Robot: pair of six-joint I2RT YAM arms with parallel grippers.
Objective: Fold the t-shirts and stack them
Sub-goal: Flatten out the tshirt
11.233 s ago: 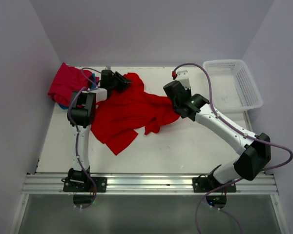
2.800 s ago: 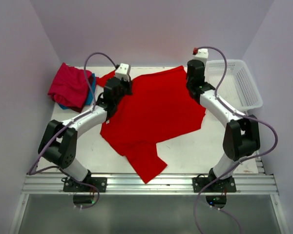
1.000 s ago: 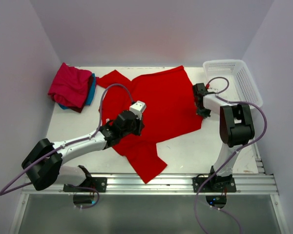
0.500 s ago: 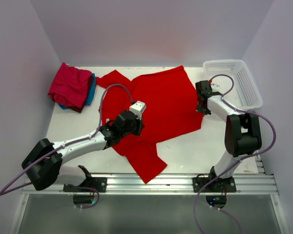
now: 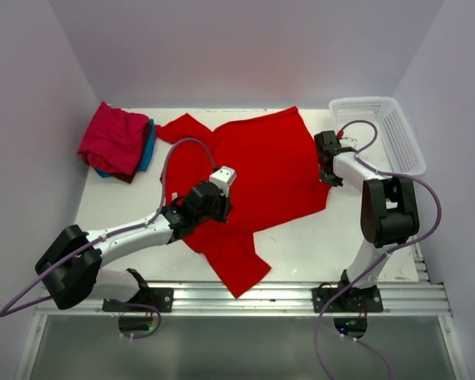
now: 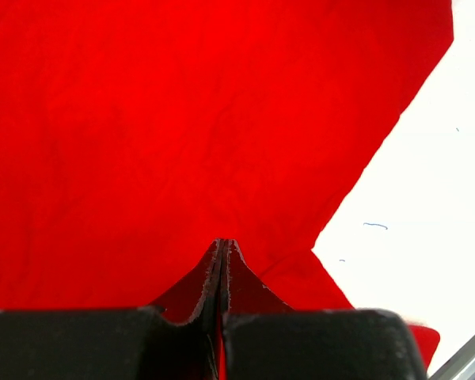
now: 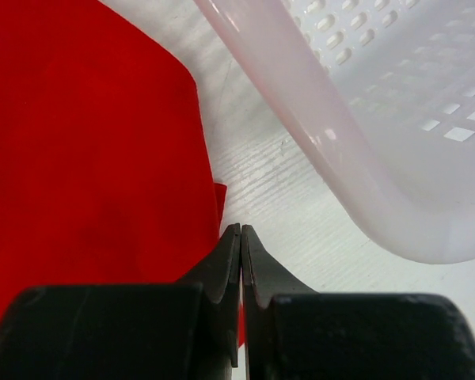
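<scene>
The large bright red t-shirt [image 5: 257, 162] [image 6: 182, 119] [image 7: 87, 142] lies spread flat mid-table, one sleeve reaching toward the near rail. My left gripper [image 5: 218, 207] [image 6: 223, 241] is shut, low over the shirt's near-left part close to where that sleeve joins the body; nothing shows pinched at its tips. My right gripper [image 5: 325, 154] [image 7: 241, 228] is shut at the shirt's right edge, tips over bare table beside the cloth. The crimson-pink t-shirt [image 5: 111, 141] is bunched at the far left on the teal-blue t-shirt [image 5: 147, 147].
A white mesh basket [image 5: 380, 134] [image 7: 340, 119] stands at the far right, its near corner close to my right gripper. White table [image 5: 317, 237] [image 6: 427, 198] shows right of the sleeve. The metal rail [image 5: 237, 299] runs along the near edge.
My right gripper has slid slightly toward the near side along the shirt's right edge. The left arm and the shirts have hardly moved.
</scene>
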